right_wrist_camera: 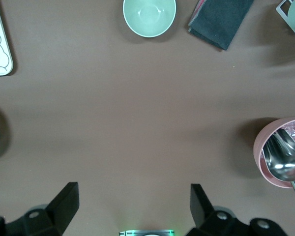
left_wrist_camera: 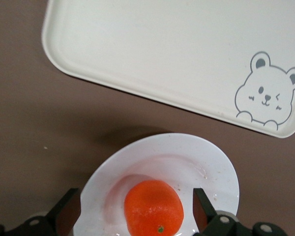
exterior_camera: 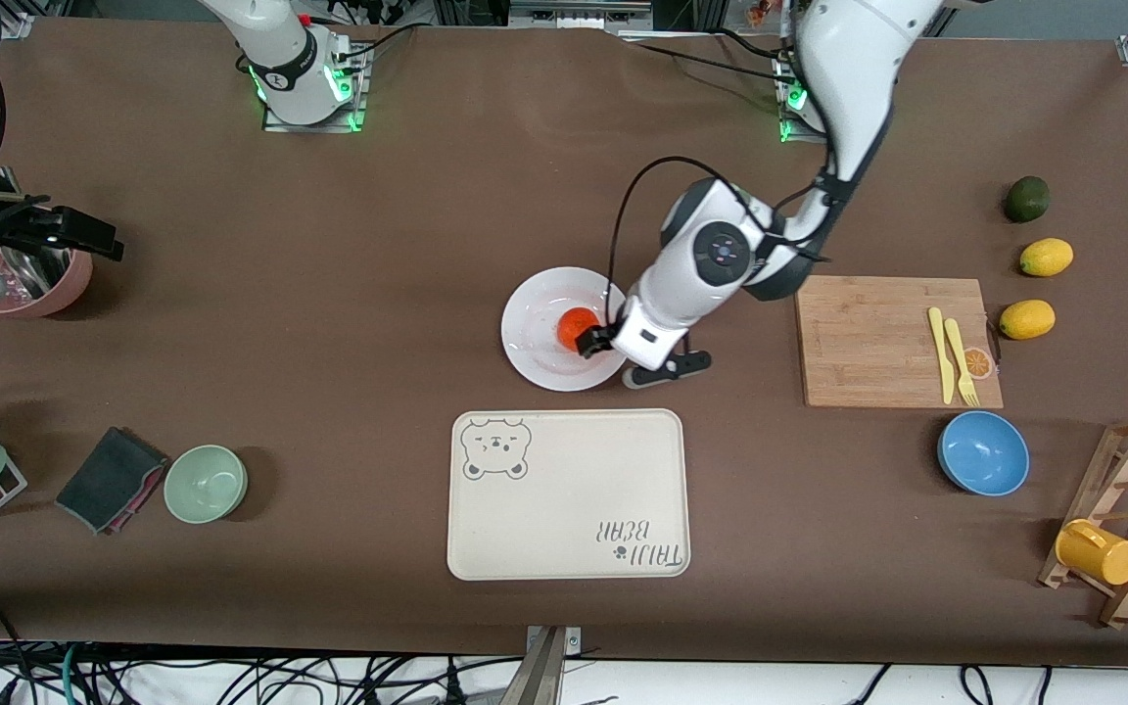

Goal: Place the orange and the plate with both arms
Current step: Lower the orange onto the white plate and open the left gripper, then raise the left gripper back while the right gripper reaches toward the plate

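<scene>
The orange [exterior_camera: 574, 325] lies on the white plate [exterior_camera: 535, 323] in the middle of the table. My left gripper [exterior_camera: 591, 339] is low over the plate and open. In the left wrist view its fingers [left_wrist_camera: 69, 211] stand on either side of the orange [left_wrist_camera: 153, 206] with a gap on each side, and the plate [left_wrist_camera: 187, 162] shows under it. My right gripper [exterior_camera: 84, 235] is open and empty, held high above the table at the right arm's end, where that arm waits; in the right wrist view [right_wrist_camera: 132, 206] it shows over bare table.
The cream bear-print tray [exterior_camera: 564, 494] lies nearer the camera than the plate. A cutting board [exterior_camera: 892, 338] with yellow cutlery, a blue bowl [exterior_camera: 983, 452], two lemons and a green fruit are toward the left arm's end. A green bowl [exterior_camera: 205, 483], dark cloth [exterior_camera: 109, 478] and pink bowl [exterior_camera: 30, 279] are toward the right arm's end.
</scene>
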Robot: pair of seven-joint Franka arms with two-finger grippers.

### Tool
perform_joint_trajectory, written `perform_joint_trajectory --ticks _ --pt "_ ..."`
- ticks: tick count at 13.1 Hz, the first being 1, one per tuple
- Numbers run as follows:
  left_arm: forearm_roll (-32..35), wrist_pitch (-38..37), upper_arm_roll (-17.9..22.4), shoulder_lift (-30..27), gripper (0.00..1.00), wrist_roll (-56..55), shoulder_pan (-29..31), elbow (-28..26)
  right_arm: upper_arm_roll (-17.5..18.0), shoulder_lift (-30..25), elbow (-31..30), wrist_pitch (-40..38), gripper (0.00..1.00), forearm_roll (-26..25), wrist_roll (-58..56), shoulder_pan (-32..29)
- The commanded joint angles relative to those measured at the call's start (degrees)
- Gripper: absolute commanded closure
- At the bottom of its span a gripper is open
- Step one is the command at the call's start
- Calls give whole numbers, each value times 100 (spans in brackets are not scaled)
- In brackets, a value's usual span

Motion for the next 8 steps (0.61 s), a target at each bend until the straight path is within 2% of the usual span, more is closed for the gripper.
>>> perform_joint_trajectory --ticks 1,5,8 --pt "-85 -635 -97 -690 0 46 533 -197 54 -55 -63 -40 0 -14 30 -48" --pt "-76 -1804 -79 -1446 0 474 1456 -197 159 164 -55 -49 0 12 -120 40" --pt "124 -2551 8 -1877 0 1152 1791 -215 186 471 -55 -40 0 195 -76 504"
